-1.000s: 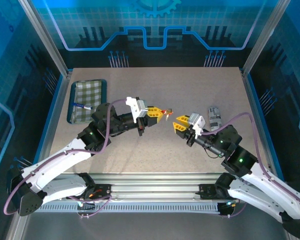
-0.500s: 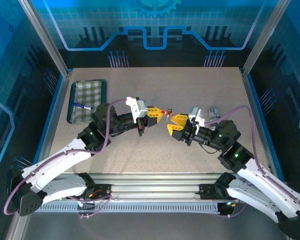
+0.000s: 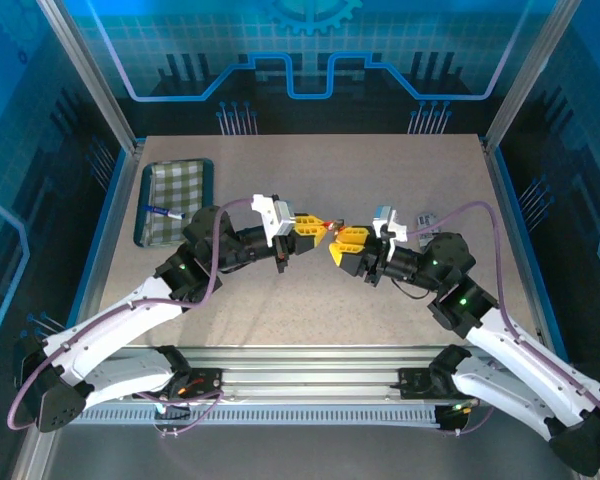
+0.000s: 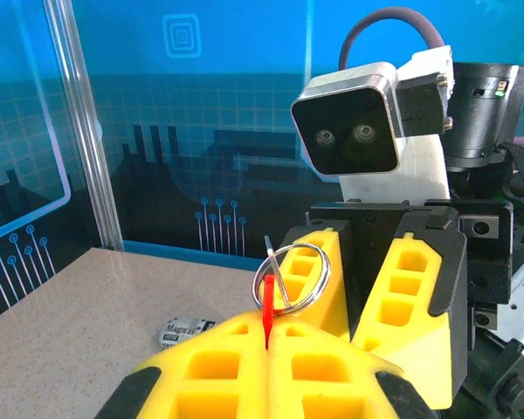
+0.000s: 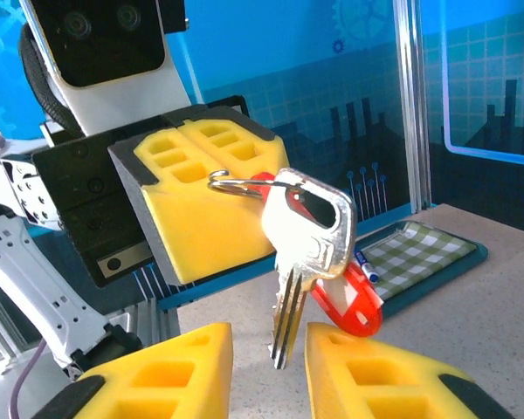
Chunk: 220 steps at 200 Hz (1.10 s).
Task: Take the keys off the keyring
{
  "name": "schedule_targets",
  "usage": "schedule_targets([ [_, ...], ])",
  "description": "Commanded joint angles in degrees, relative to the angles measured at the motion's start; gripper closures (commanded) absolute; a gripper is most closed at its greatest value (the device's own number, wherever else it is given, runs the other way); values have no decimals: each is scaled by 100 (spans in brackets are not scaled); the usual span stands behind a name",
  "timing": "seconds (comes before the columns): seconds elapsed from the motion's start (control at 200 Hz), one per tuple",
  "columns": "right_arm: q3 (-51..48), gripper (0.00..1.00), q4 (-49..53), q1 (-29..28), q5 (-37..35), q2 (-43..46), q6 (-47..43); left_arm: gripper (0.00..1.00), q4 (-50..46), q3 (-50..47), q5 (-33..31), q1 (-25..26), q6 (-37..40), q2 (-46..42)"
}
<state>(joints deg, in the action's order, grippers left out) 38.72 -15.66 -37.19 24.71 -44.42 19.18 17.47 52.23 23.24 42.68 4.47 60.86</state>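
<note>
Presently the key (image 5: 307,229) is seen hanging below the left gripper (image 4: 268,336), which is clamped shut on the keyring (image 5: 348,301). The right gripper (image 5: 269,345) is held parted either side of the blade tip, untouched. Step judged: grasping the key. Closing, then working it round the ring, is called for.

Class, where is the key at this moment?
Right wrist view, centre: the key hangs from the keyring pinched by the left claw, its tip between the parted fingers of the right claw.
</note>
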Motion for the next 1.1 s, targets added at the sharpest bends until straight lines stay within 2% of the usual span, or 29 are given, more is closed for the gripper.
schedule_targets([
  [0.0, 48, 69, -540, 130, 124, -14, 243, 100, 172, -102, 145, -41, 54, 0],
  [0.045, 49, 65, -588, 161, 130, -22, 286, 100, 186, -106, 151, -41, 54, -1],
  [0.15, 77, 64, -699, 204, 189, -72, 367, 100, 190, -109, 164, -43, 53, -2],
  [0.185, 68, 65, -774, 218, 204, -92, 450, 100, 186, -110, 161, -40, 63, 0],
  [0.24, 31, 72, -994, 271, 301, -140, 597, 100, 177, -115, 161, -43, 72, -4],
  [0.305, 78, 74, -961, 291, 309, -202, 627, 100, 184, -114, 165, -40, 73, -5],
  [0.46, 81, 74, -985, 335, 297, -284, 805, 100, 146, -123, 7, -33, 136, -14],
  [0.566, -23, 68, -932, 352, 293, -243, 874, 100, 301, -191, -233, -33, 151, -28],
  [0.781, -224, 75, -1022, 357, 472, -207, 1123, 100, 417, -229, -390, -14, 299, -27],
  [0.936, -260, 75, -1071, 362, 557, -257, 1226, 100, 394, -243, -426, -14, 344, -31],
  [1.016, -300, 70, -1109, 362, 570, -299, 1285, 100, 433, -259, -441, -10, 343, -36],
  [1.096, -361, 73, -1261, 362, 620, -317, 1376, 100, 451, -283, -435, -6, 360, -33],
])
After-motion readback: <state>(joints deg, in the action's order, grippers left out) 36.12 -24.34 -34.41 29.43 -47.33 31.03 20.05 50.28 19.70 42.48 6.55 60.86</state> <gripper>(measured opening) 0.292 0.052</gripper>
